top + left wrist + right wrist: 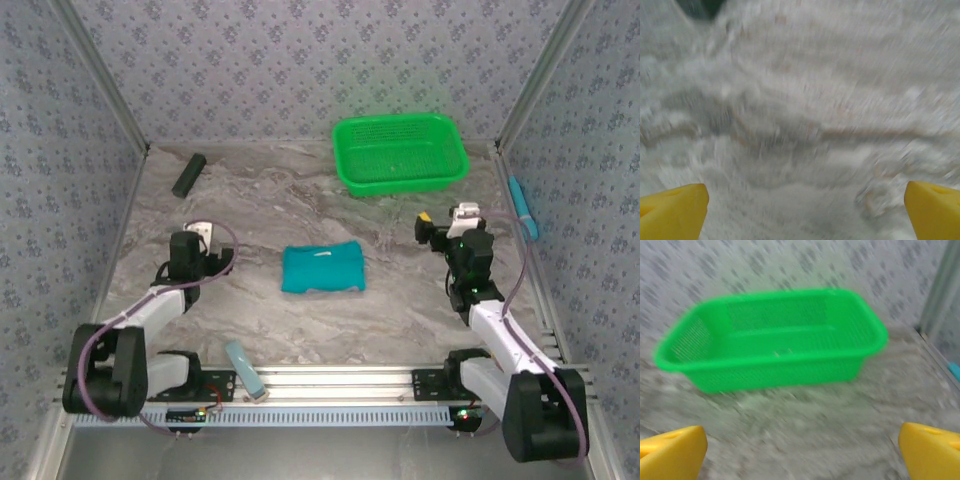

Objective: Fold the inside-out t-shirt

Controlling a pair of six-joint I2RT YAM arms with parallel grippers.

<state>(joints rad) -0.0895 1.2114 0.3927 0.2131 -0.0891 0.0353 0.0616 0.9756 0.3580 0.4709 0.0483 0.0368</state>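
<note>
Two sets of jaws are found wide apart and empty: left gripper (800, 212), right gripper (800, 452). The t-shirt (321, 268) lies folded compact at the middle of the worktop (300, 200), between them, untouched. Folding is judged complete; only arm withdrawal is called for.

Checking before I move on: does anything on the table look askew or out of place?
Nothing serious. The t-shirt lies in a compact rectangle mid-table. Only a pale blue bar sits tilted, its near end over the front rail.
</note>
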